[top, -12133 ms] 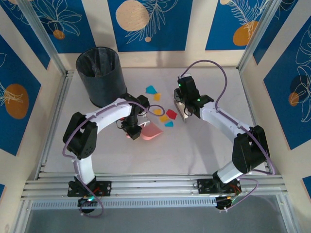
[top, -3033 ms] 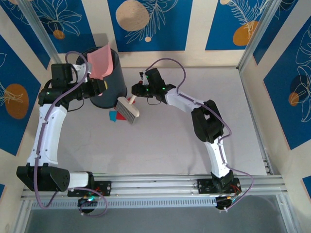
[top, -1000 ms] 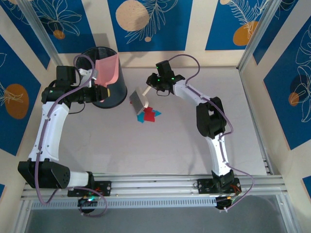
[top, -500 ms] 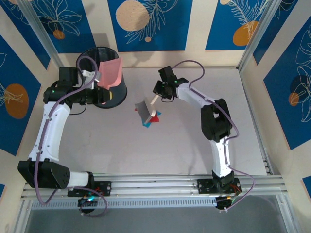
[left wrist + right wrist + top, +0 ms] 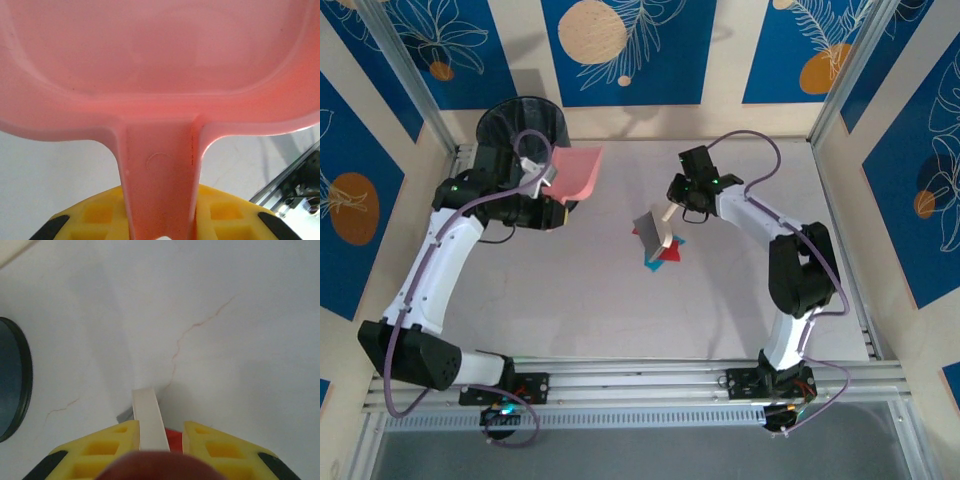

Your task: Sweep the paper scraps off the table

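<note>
A few red and cyan paper scraps (image 5: 666,252) lie bunched near the middle of the white table (image 5: 740,310). A brush stands over them, its grey head (image 5: 649,232) touching their left side. My right gripper (image 5: 685,200) is shut on the brush's pale handle (image 5: 148,415), and a red scrap (image 5: 172,438) peeks out beneath the fingers. My left gripper (image 5: 552,190) is shut on the handle of the pink dustpan (image 5: 577,172), held above the table just right of the bin. The dustpan's tray (image 5: 160,55) looks bare, and its handle runs down between the yellow fingers (image 5: 95,217).
A black bin (image 5: 518,130) stands at the back left corner, partly behind my left arm; its rim (image 5: 15,380) is at the left edge of the right wrist view. Aluminium rails (image 5: 620,385) edge the table's near side. Blue floral wall panels enclose three sides.
The right gripper has dragged the brush and scraps rightward and slightly nearer. The left arm has swung the dustpan off the bin, rightward and down over the table.
</note>
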`<move>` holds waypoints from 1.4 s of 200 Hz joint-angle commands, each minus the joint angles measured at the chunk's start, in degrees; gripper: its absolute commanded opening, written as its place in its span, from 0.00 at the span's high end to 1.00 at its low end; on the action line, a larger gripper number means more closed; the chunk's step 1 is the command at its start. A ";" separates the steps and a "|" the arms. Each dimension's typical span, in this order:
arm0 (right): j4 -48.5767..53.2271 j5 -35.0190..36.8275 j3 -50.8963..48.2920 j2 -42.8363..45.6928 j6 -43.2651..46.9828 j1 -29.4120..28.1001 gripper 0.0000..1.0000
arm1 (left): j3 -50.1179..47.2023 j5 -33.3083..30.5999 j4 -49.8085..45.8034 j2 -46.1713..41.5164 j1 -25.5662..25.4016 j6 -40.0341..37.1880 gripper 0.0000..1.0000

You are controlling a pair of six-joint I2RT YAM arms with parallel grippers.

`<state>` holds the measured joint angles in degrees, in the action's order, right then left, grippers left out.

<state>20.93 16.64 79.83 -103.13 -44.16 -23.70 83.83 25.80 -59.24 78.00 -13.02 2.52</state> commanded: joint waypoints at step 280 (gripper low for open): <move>-25.58 11.12 -22.79 18.05 45.92 -3.10 1.00 | -8.95 -21.81 -8.55 21.85 -34.60 3.86 1.00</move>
<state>-2.17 29.32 57.91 -86.35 0.03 -26.26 75.75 3.36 -68.23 97.89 -47.07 4.64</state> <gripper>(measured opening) 0.262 0.249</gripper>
